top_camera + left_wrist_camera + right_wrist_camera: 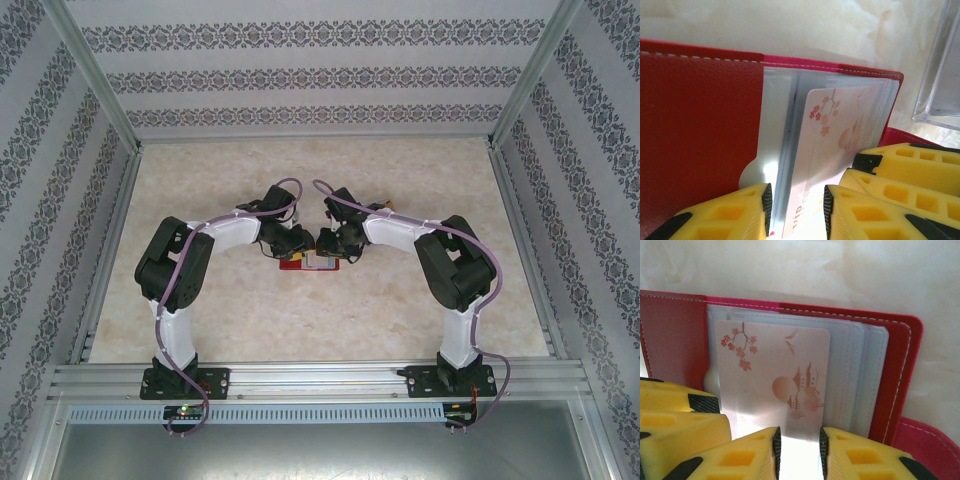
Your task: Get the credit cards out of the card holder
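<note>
Left gripper [797, 215] is narrowly parted astride the pale pink, blossom-printed credit card [840, 125]; whether it clamps is unclear. Right gripper [797, 452], narrowly parted, sits over that card in the open red card holder [895, 365] on the counter [790, 270].

Work cell, seen from its near side. Pale beige marbled tabletop [330, 320], evenly lit, without hard shadows. Three walls [320, 70] are papered white with horizontal bands of grey ornament. Aluminium posts [90, 70] rise at the back corners. A slotted aluminium rail [320, 378] closes the near edge, with grey sheet metal [320, 450] below it.
</note>
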